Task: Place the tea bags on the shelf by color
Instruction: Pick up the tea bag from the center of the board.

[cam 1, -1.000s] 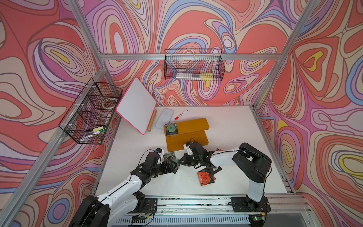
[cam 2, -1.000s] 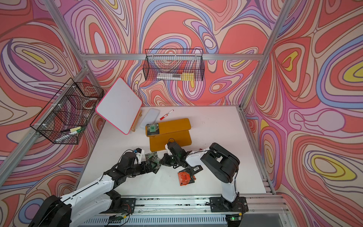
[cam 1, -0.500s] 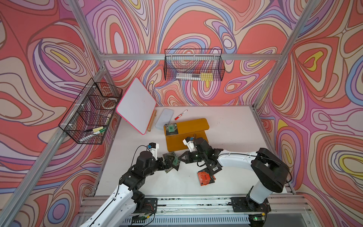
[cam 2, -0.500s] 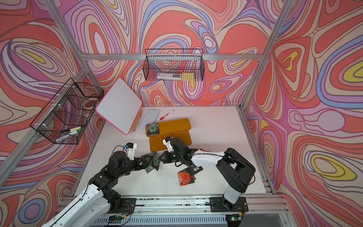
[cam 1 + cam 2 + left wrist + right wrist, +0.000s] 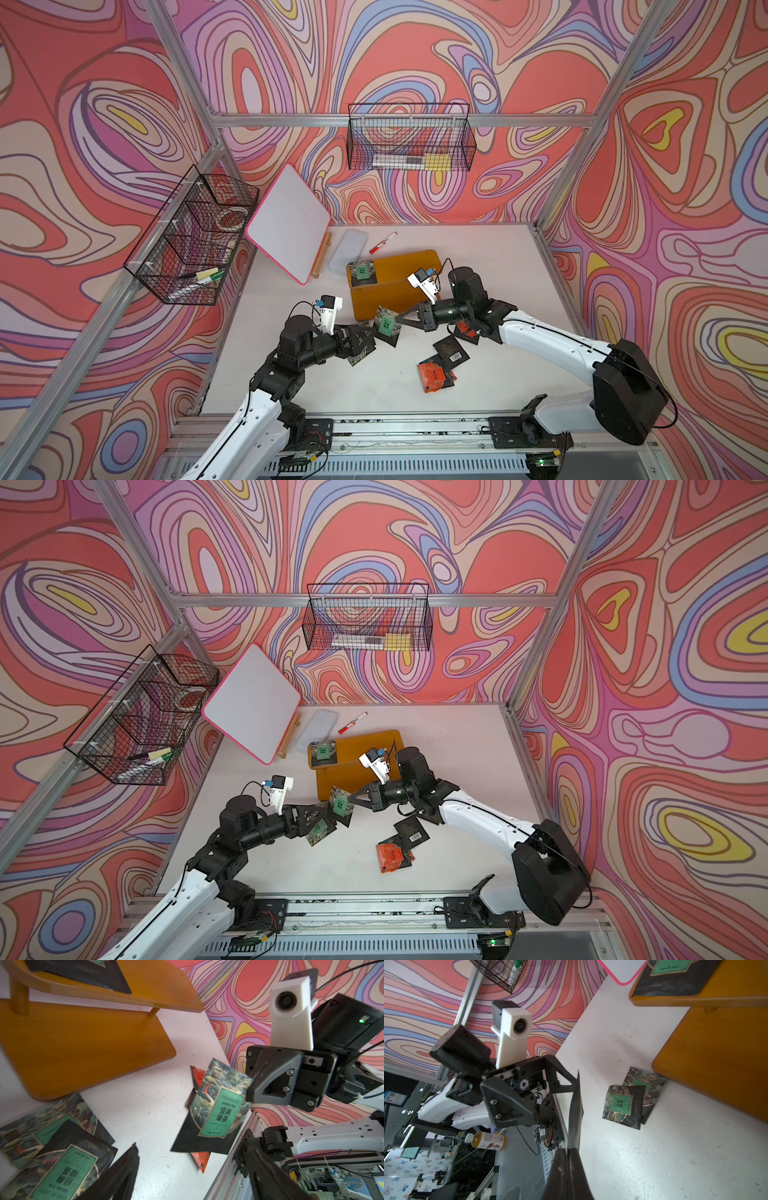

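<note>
Swirled pink walls enclose a white counter carrying the mustard shelf toward its back edge. One green tea bag lies on the shelf's upper step. The right gripper has its fingers clenched on another green tea bag, lifted just off the shelf's front edge. The left gripper has its fingers released over loose green sachets; orange-red ones lie nearer the counter's front edge. To place well, I'd carry the held sachet level beside the first, then let go low.
</note>
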`<action>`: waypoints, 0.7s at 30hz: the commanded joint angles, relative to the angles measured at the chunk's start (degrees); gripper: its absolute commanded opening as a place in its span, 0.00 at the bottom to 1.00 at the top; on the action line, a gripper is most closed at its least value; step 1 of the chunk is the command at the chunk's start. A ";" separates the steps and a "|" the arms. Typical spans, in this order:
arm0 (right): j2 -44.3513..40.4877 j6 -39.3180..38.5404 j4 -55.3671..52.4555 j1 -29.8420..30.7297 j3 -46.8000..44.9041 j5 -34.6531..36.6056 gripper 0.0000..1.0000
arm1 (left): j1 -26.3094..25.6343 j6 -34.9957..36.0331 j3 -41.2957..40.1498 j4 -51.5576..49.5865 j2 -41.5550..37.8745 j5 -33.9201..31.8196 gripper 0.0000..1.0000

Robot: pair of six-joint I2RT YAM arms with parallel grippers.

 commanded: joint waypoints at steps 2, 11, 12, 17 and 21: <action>-2.64 -3.39 -1.21 -0.87 -0.21 -10.14 0.00 | 2.06 -5.69 -2.32 15.10 2.04 10.28 0.81; -2.33 -1.72 1.22 -0.92 0.93 -13.73 0.00 | 2.07 -9.32 -1.94 23.79 5.49 14.85 0.64; -2.11 -1.44 1.50 -0.90 1.12 -13.74 0.00 | 2.06 -9.66 -1.95 24.41 5.84 15.19 0.61; -0.79 -0.49 2.62 -0.86 2.35 -14.07 0.00 | 2.04 -11.34 -2.04 26.72 6.83 16.55 0.50; 0.26 0.15 3.09 -1.00 3.45 -14.01 0.00 | 1.97 -11.95 -2.12 27.47 6.78 16.77 0.33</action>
